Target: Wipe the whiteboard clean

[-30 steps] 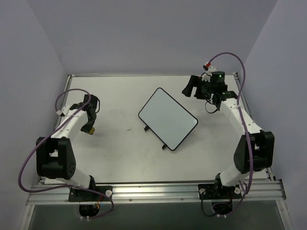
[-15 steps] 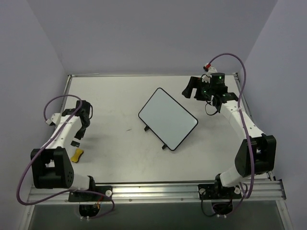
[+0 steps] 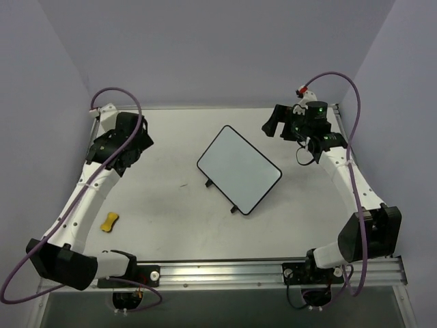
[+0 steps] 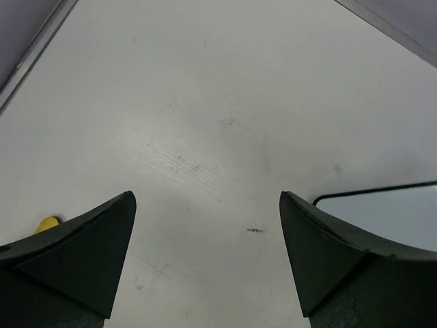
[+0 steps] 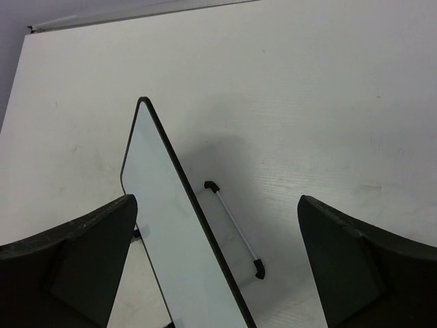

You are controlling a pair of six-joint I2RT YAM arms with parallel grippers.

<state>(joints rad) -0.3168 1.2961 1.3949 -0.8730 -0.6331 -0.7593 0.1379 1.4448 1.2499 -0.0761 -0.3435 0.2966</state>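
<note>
White table (image 3: 171,219) bears the whiteboard (image 3: 239,169), with left claw (image 4: 206,205) and right claw (image 5: 217,205) both spread wide.

Small yellow object (image 3: 109,221) on white table (image 3: 171,219), near left edge.

The whiteboard (image 3: 239,169) looks smooth, faintly glossy, black-framed. The table (image 3: 171,215) is matt white, scuffed at the whiteboard's eight o'clock.

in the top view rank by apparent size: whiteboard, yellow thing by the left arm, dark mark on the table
1. whiteboard, by far largest
2. yellow thing, small
3. dark mark, a mere speck
All sit on the table, so nearness barely matters.
</note>
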